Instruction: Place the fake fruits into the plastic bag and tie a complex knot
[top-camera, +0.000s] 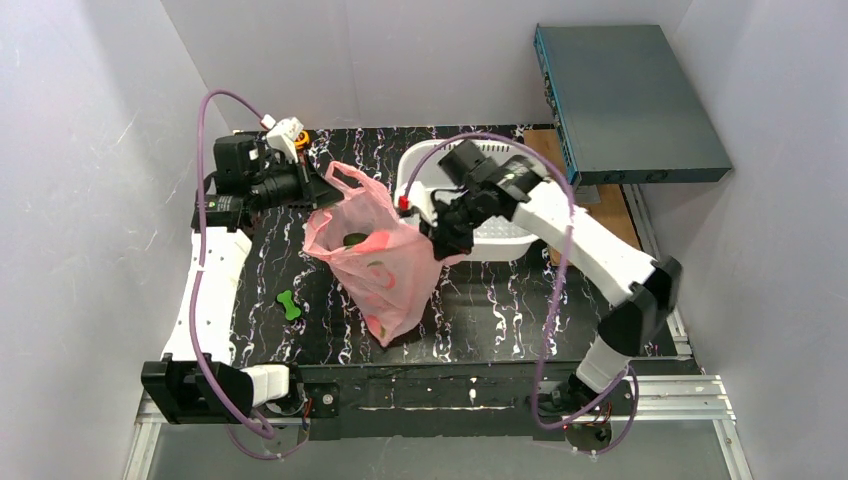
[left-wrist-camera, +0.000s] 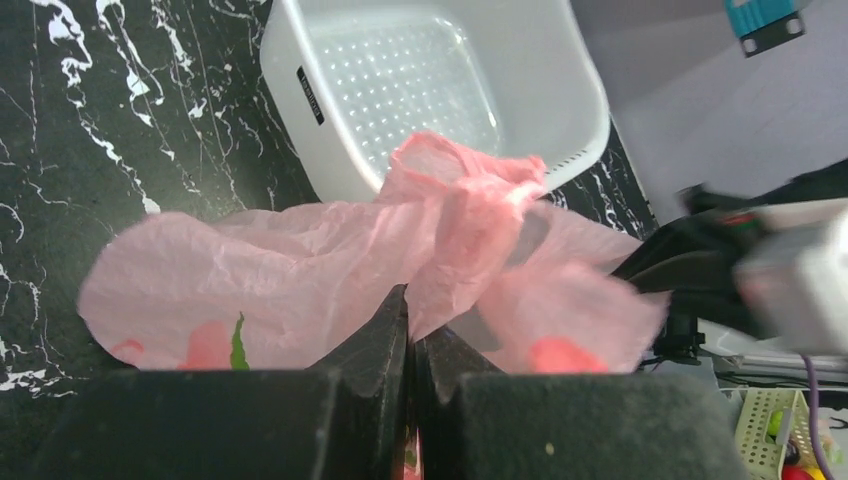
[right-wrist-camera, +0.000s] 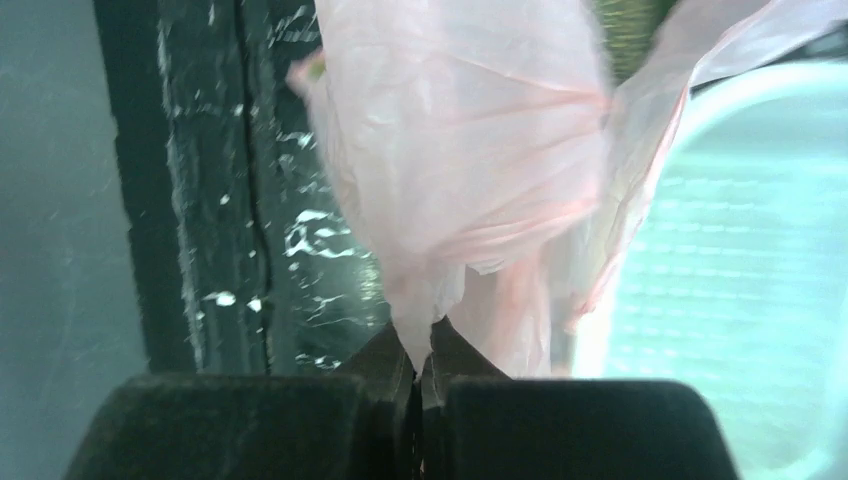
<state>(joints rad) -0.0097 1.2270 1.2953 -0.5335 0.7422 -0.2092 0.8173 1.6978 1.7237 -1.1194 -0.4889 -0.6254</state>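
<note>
The pink plastic bag (top-camera: 378, 268) hangs stretched between both grippers above the black marbled table. A dark green fruit (top-camera: 354, 239) shows in its open mouth; the other fruits are only dim shapes through the plastic. My left gripper (top-camera: 318, 192) is shut on the bag's left rim, below a free handle loop (top-camera: 345, 178). In the left wrist view the left gripper (left-wrist-camera: 410, 335) pinches pink film (left-wrist-camera: 300, 260). My right gripper (top-camera: 436, 238) is shut on the bag's right rim. In the right wrist view the right gripper (right-wrist-camera: 421, 352) pinches gathered pink plastic (right-wrist-camera: 460, 170).
A white perforated basket (top-camera: 500, 235) stands behind the right gripper, also in the left wrist view (left-wrist-camera: 400, 90). A small bright green bone-shaped toy (top-camera: 290, 305) lies on the table at front left. A teal-grey box (top-camera: 625, 100) sits at back right.
</note>
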